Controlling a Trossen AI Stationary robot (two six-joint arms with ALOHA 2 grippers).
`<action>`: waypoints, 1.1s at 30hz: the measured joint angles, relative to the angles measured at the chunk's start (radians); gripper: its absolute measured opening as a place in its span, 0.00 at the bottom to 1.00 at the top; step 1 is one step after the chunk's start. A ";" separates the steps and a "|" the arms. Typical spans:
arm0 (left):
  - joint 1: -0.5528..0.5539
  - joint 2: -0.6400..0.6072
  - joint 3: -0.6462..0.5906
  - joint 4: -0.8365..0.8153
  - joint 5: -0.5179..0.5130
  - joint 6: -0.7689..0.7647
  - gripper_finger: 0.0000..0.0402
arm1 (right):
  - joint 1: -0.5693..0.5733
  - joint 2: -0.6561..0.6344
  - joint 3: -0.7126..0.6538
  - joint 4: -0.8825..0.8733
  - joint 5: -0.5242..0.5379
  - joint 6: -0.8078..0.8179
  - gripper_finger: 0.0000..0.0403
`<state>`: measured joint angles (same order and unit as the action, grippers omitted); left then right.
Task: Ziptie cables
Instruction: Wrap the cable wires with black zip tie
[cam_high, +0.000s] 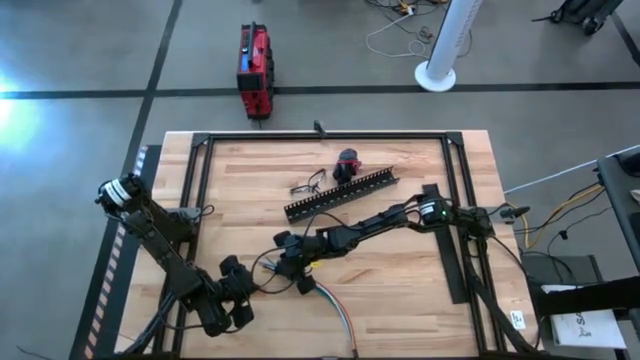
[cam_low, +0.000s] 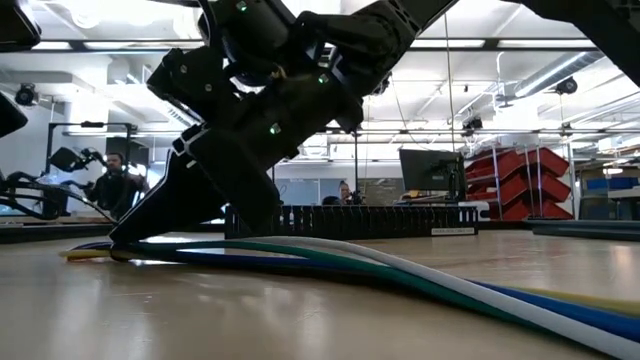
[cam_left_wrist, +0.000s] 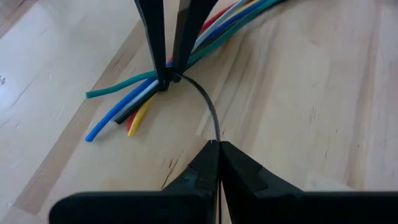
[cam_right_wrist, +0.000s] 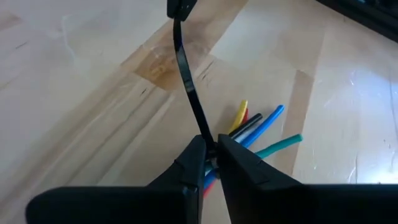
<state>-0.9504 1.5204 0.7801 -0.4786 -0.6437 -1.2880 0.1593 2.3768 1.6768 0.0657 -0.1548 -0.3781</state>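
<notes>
Left gripper (cam_left_wrist: 218, 144): fingers pressed together on the tail of the ziptie (cam_left_wrist: 208, 107), near the table's front edge, left of centre

Right gripper (cam_right_wrist: 211, 148): fingers pinched at the ziptie's loop, right where it crosses the cables (cam_right_wrist: 264, 134); whether the pads grip the strap, its head, or the wires too, cannot tell

Ziptie: thin black strap, arcing taut-ish from one gripper to the other, apparently already wrapped around the bundle

Cables: green, blue, white, red, yellow and black wires, cut ends fanned just beyond the loop; the rest trails toward the front edge of the wooden table (cam_high: 400, 290)

Slotted cable duct (cam_high: 343, 194): lying diagonally mid-table, well apart from the work, untouched

Step in hand, by my reading: cinching, tail threaded, loop not yet snug

Next move calls for: the left arm letting go of the tail and moving in closer to the right gripper to grip again while the right holds the loop steady, keeping every wire inside
</notes>
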 joint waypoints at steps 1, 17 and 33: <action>0.000 0.000 0.000 0.000 0.000 0.010 0.00 | 0.000 0.000 0.000 0.000 0.002 -0.001 0.05; 0.018 0.000 -0.009 0.027 -0.240 0.156 0.23 | -0.004 -0.003 0.005 -0.011 0.009 0.041 0.02; 0.110 0.108 -0.012 0.121 -0.198 0.168 0.28 | -0.005 -0.003 0.005 -0.015 0.009 0.062 0.02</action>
<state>-0.8407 1.6282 0.7685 -0.3580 -0.8419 -1.1198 0.1539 2.3734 1.6821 0.0502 -0.1456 -0.3161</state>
